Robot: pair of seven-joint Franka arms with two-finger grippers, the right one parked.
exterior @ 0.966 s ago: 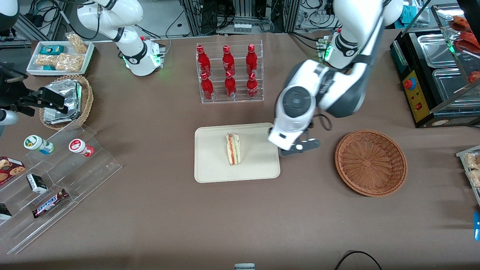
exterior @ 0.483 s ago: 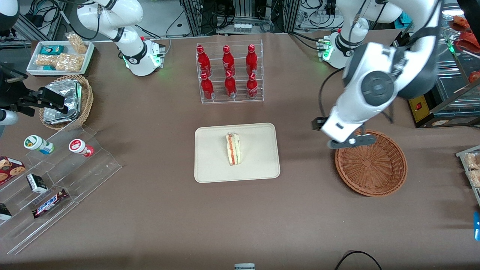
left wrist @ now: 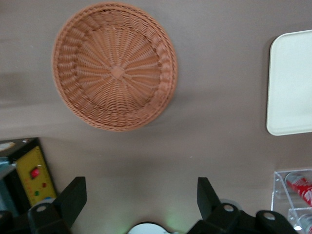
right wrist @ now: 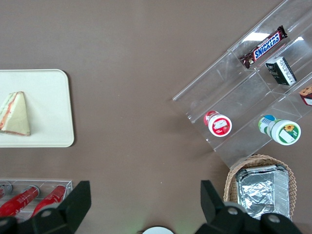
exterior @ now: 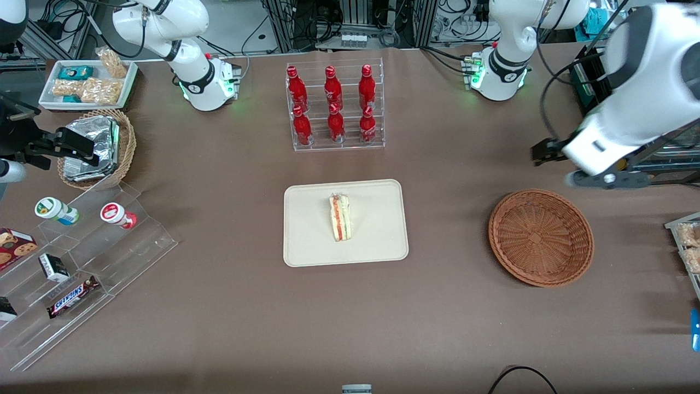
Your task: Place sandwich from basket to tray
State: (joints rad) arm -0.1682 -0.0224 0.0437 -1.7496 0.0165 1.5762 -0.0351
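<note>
The sandwich, a pale wedge with red-orange and green layers, lies on the cream tray near its middle. It also shows in the right wrist view as the sandwich on the tray. The reddish-brown wicker basket stands empty beside the tray, toward the working arm's end. The left arm's gripper hangs high above the table, farther from the front camera than the basket, close to a black appliance. Its wrist view shows the gripper open with nothing between its fingers, above bare table beside the basket and a corner of the tray.
A clear rack of red bottles stands farther back than the tray. A black appliance with a red button sits at the working arm's end. Toward the parked arm's end are a stepped acrylic snack stand and a tan basket of foil packets.
The left arm has swung from the tray's edge, over the basket, toward the working arm's end of the table and risen. The sandwich has stayed on the tray.
</note>
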